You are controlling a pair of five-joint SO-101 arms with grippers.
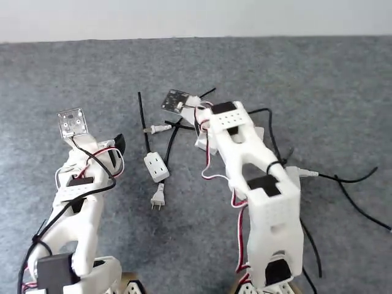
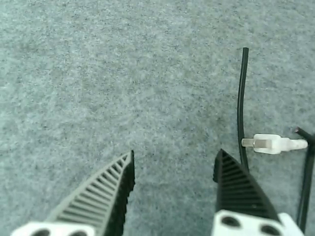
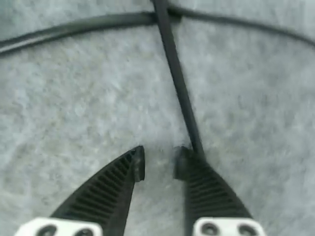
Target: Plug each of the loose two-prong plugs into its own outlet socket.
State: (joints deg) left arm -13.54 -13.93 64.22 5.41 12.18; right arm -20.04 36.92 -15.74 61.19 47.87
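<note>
A white outlet block [image 1: 156, 166] lies between the two arms, with a black cable [image 1: 143, 122] running away from it. A white two-prong plug [image 1: 158, 197] lies just in front of the block, prongs toward the near edge. A second white plug [image 1: 157, 129] lies beyond the block; in the left wrist view this plug [image 2: 273, 143] sits to one side of my left gripper [image 2: 174, 157], which is open and empty over bare carpet. A third plug [image 1: 304, 173] lies beside the right arm. My right gripper [image 3: 158, 161] stands narrowly open, a black cord [image 3: 179, 88] running along one fingertip [image 3: 184, 162].
Grey carpet [image 1: 294, 86] covers the whole surface. Black cords [image 1: 355, 184] trail off to the right and cross near the right arm's wrist [image 1: 223, 119]. Open carpet lies at the far left and back.
</note>
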